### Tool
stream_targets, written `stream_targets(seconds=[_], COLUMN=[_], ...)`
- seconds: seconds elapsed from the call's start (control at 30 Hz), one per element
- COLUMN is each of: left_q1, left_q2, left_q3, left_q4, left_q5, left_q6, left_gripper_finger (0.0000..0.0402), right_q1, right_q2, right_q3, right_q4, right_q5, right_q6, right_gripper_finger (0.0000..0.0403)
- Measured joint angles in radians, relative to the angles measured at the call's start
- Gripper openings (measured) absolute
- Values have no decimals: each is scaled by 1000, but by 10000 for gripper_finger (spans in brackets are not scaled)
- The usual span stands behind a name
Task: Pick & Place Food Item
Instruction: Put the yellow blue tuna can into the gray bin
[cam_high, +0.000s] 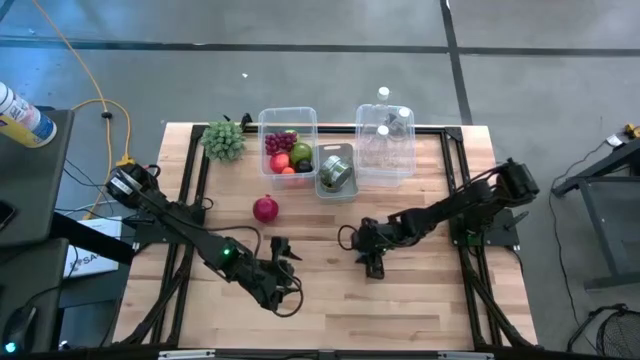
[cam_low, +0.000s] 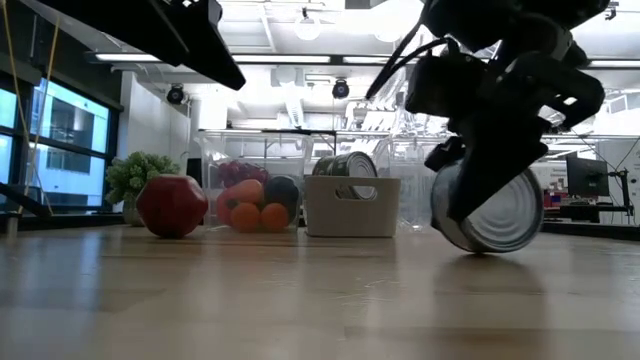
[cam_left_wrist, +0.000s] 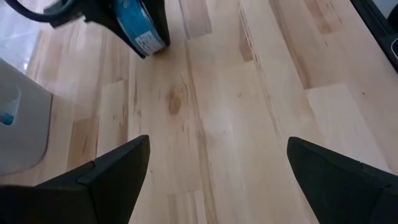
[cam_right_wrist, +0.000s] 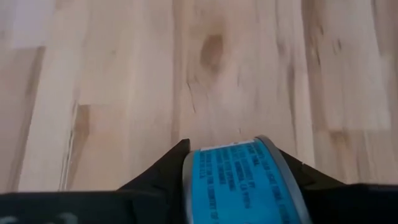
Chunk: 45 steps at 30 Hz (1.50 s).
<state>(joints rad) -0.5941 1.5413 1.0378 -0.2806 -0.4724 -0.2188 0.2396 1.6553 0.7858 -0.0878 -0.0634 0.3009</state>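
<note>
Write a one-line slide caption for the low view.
Right gripper grips a tilted tin can at the tabletop, with pomegranate and fruit bin behind.

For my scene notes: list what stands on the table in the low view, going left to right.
Green plant → red pomegranate → clear bin of fruit → grey bin with a can in it → tin can held in the right pincer.
</note>
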Motion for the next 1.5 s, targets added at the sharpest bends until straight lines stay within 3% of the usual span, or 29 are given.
stream_targets(seconds=[0.3, 0.87, 1.0, 1.27, 1.5], left_q1=[32, 150, 177, 226, 259], left_q2=[-85, -368, -371, -371, -371], left_q3=[0, 0, 0, 0, 0], left_q4=[-50, -287, -324, -361, -362], left_q5=[-2, -22, -22, -21, -13], left_q6=[95, 152, 154, 154, 153], left_gripper_finger=[369, 369, 369, 369, 369], right_q1=[-90, -362, -446, -501, -477], right_q2=[5, 0, 12, 117, 148], right_q3=[32, 278, 279, 278, 280], right_q4=[105, 76, 63, 79, 135], right_q5=[-20, -29, -104, -108, 31], right_q6=[-178, -598, -613, -673, -614], right_gripper_finger=[132, 137, 139, 142, 155])
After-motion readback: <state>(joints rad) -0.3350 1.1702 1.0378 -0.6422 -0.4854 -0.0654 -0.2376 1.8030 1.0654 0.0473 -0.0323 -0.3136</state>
